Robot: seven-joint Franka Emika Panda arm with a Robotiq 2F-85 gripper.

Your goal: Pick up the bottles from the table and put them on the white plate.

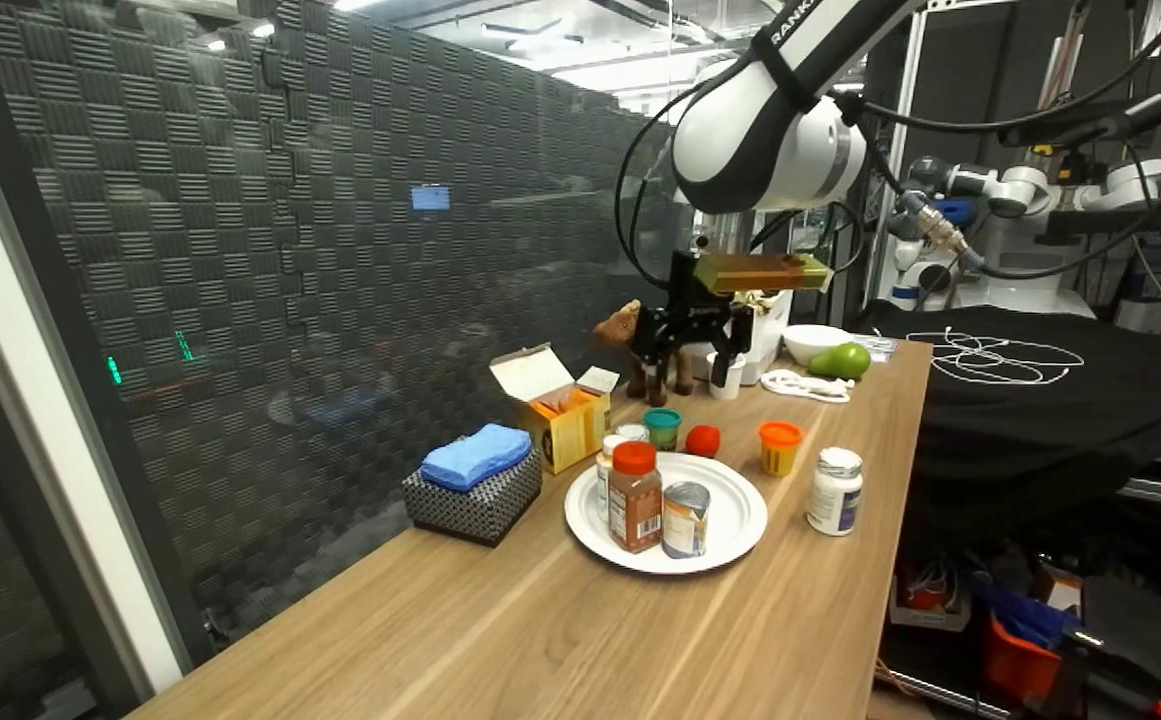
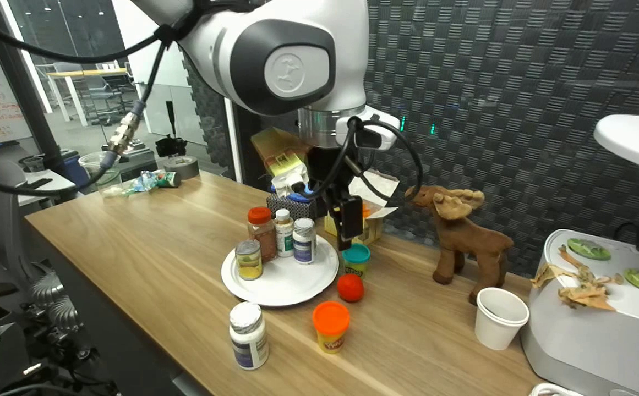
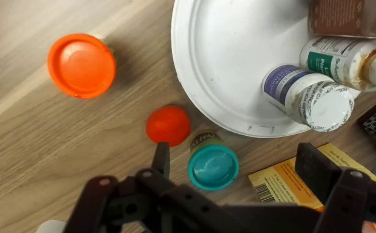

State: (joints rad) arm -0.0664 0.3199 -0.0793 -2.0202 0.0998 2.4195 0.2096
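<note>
One amber-brown bottle [image 2: 263, 236] with a red cap, one green-labelled white bottle [image 2: 284, 237] and one purple-labelled white bottle [image 2: 304, 243] stand upright on the white plate [image 2: 297, 285], beside a tin can [image 2: 249, 261]. A fourth bottle [image 1: 835, 492], white, stands on the table [image 1: 590, 640], apart from the plate and near an orange-lidded tub [image 2: 330, 327]. Above the table hangs the claw [image 3: 234, 158], its fingers parted wide; in the wrist view a teal-lidded tub [image 3: 213, 166] shows below, between them, just beside a round red object [image 3: 169, 124] near the plate's rim.

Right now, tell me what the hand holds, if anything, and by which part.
Nothing: the hand is open, jaws apart; the teal-lidded tub between them in the wrist view is not gripped.
</note>
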